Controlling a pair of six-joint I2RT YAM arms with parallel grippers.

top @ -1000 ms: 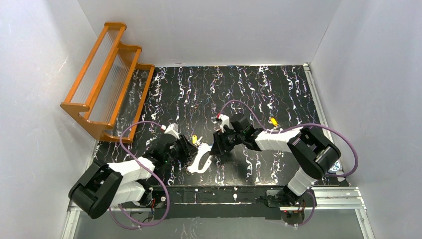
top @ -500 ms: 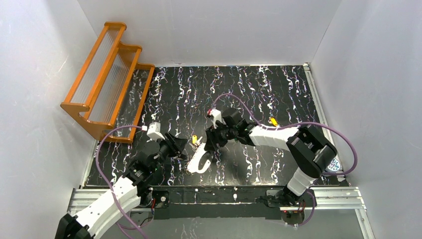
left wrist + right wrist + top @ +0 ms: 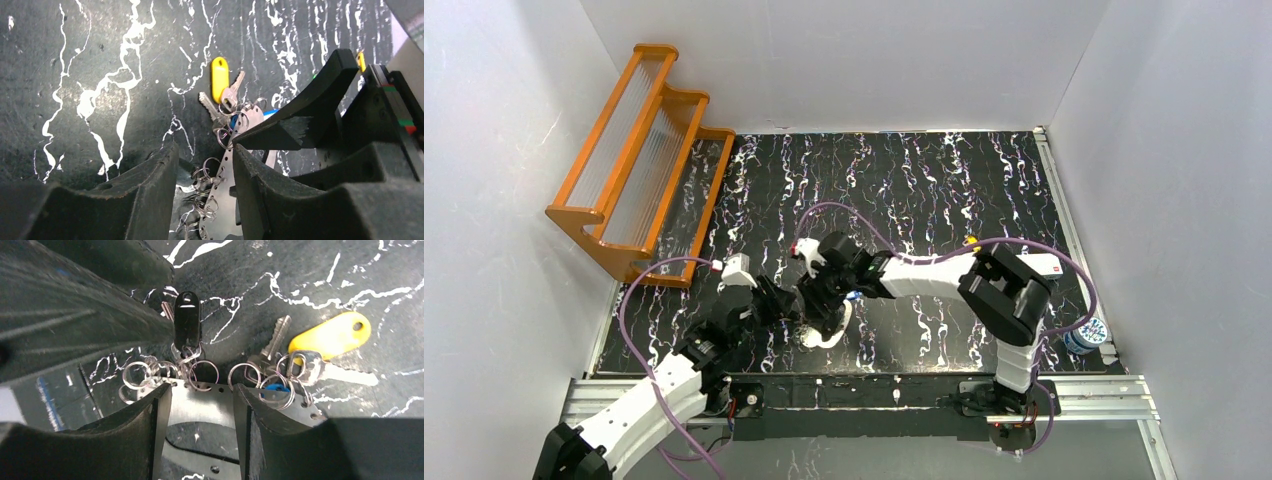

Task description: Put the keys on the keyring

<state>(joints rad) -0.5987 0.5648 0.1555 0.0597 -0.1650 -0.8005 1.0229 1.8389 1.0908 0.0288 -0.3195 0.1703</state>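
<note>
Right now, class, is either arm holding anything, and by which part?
No: the left fingers are open beside the silver perforated metal keyring plate and the right fingers are open above its ring-lined edge, and no firm pinch shows.

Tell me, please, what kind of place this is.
Probably a robotics lab test cell: white panel walls enclose a black marbled tabletop, and a left arm and right arm are bolted to an aluminium rail at its near edge.
</note>
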